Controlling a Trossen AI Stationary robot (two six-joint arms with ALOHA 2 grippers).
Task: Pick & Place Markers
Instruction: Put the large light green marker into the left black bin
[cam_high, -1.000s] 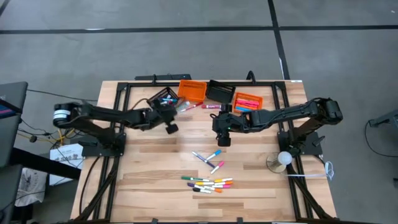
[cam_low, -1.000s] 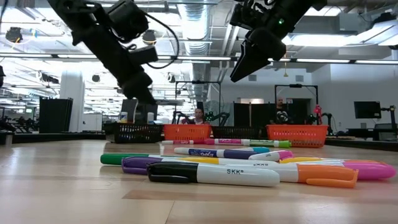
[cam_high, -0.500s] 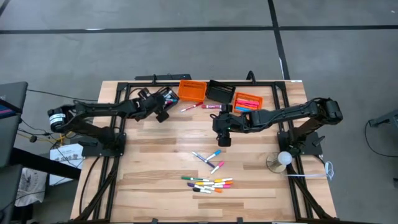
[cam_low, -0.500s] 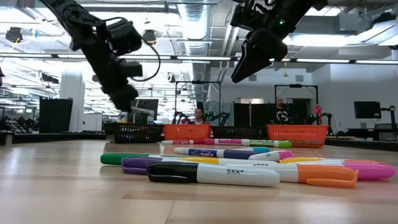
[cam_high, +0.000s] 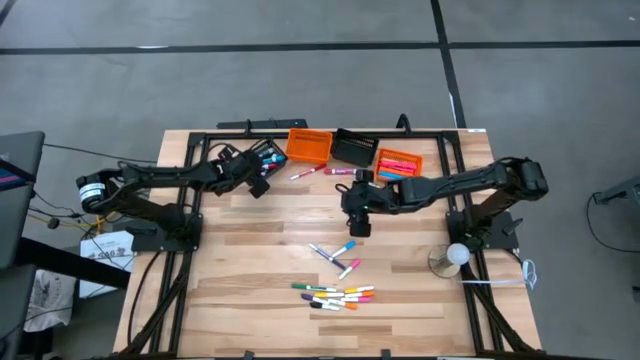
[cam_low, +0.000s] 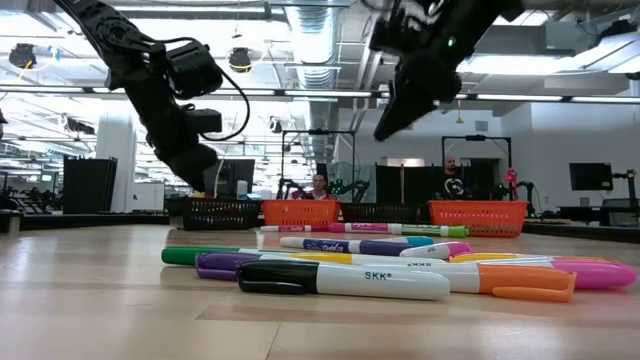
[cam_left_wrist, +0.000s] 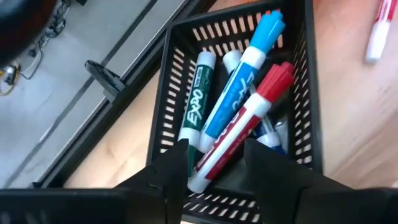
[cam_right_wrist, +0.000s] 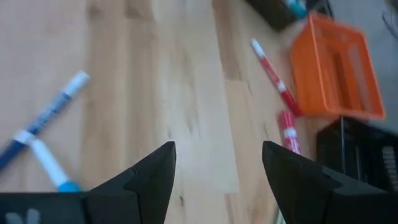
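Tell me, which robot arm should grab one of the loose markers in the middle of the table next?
Probably the right: its open tool hangs nearer the loose markers, while the left tool sits over the black bin.

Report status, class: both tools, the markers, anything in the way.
Left tool open over black bin, red marker lying inside. Right tool open, empty, above table. Loose markers on the wood. Nothing in the way.

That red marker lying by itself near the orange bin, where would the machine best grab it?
Probably mid-barrel, coming straight down from above. The red marker lies flat on the bare wood, slanted, clear of the orange bin, so pincer fingers set across its thin barrel have room on both sides. The open right pincer hangs nearest.
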